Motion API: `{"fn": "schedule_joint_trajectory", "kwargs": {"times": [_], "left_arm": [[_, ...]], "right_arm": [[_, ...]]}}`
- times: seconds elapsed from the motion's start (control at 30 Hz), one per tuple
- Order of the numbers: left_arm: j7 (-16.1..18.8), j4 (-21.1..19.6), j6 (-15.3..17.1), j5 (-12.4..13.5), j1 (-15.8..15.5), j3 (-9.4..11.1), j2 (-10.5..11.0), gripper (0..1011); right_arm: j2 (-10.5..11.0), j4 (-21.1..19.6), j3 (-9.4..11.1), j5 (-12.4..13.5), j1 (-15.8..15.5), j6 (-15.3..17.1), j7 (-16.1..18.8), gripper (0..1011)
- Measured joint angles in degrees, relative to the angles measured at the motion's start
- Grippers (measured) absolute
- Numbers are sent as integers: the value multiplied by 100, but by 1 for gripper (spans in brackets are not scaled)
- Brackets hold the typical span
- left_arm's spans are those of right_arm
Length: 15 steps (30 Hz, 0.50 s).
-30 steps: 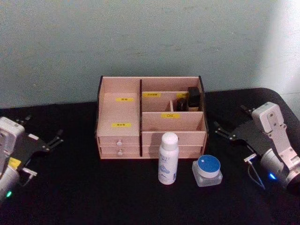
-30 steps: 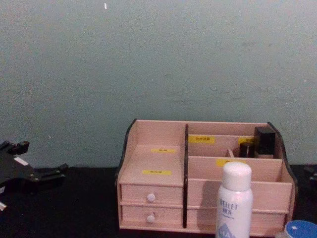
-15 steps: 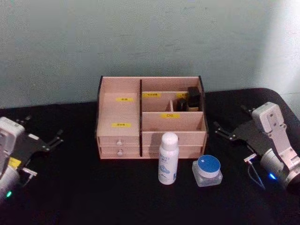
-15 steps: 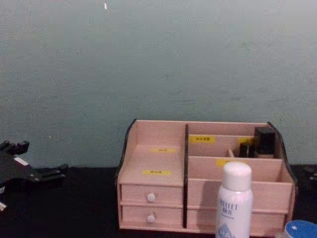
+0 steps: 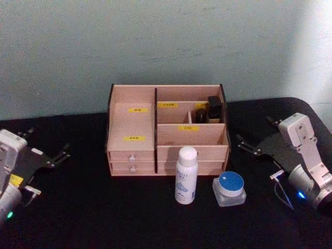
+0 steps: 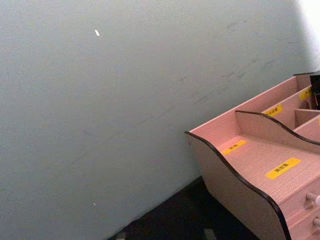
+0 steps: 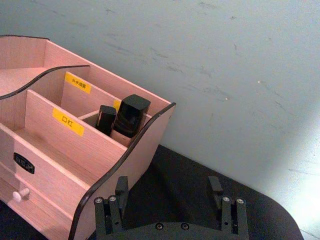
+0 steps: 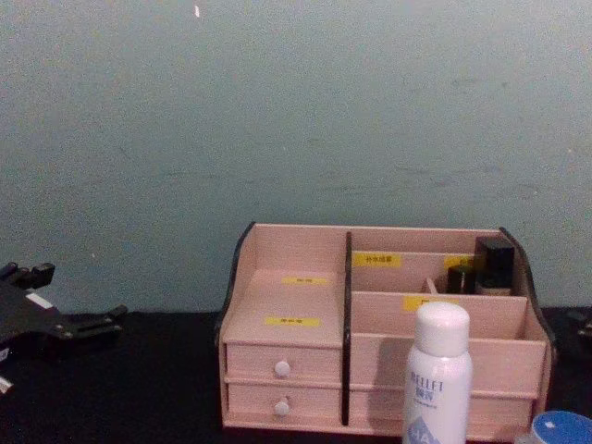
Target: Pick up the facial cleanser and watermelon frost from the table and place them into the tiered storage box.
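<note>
Head view: tiered storage box at back edge of black table; facial cleanser upright just in front; watermelon frost just beside it, toward right edge. Left gripper near left edge, right gripper near right edge, both spread wide, empty

Right wrist view: 2 fingers apart, nothing between

Chest view: facial cleanser probably light, smooth, easy to tip, so take at mid-body; watermelon frost stiff, maybe slippery, so take around sides
</note>
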Motion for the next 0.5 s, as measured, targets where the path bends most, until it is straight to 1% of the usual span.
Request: {"fn": "schedule_joint_trajectory", "kwargs": {"times": [0.1,0.27,0.37,0.4,0.5], "left_arm": [[0,0,0,0,0,0,0,1001],[0,0,0,0,0,0,0,1001],[0,0,0,0,0,0,0,1001],[0,0,0,0,0,0,0,1001],[0,0,0,0,0,0,0,1002]], "right_arm": [[-1,0,8,-2,0,0,7,1002],[0,-7,102,-22,-60,-75,148,1002],[-1,-47,207,1,-147,-205,227,1002],[-1,-47,207,1,-147,-205,227,1002],[0,-129,359,88,-278,-410,294,1002]]}}
